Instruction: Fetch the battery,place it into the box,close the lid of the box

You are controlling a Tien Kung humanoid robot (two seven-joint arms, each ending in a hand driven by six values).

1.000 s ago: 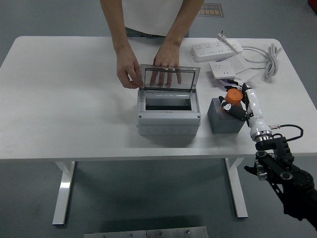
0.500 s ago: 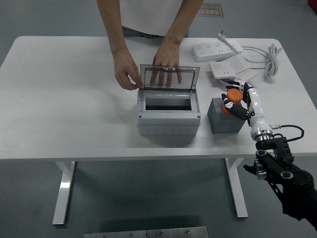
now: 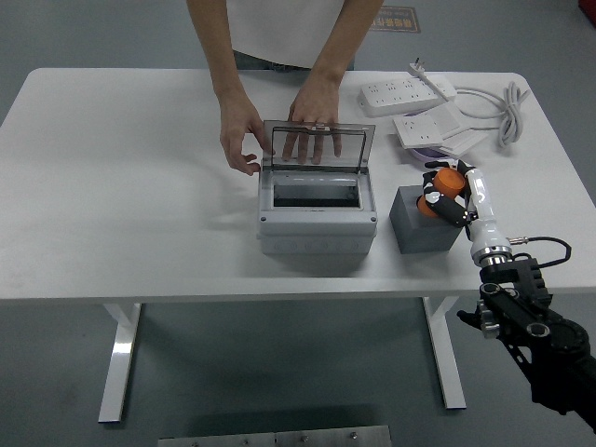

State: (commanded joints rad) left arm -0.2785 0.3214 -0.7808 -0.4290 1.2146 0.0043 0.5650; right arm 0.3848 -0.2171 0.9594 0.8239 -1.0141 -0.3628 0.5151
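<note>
Head view: my right robot hand [image 3: 445, 194] is closed around the orange battery [image 3: 447, 182] over the grey block [image 3: 424, 220]. Fetch step in hand. Next, carry it left into the box [image 3: 317, 209], whose lid [image 3: 318, 147] a person's hands [image 3: 240, 138] hold open.

Power strips [image 3: 407, 93], grey block [image 3: 424, 220]

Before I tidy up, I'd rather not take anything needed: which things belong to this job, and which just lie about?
Job:
orange battery in the right hand
grey block beneath it
open box
clear lid, steadied by a person's hands

Lying about:
power strips
white cable
</note>
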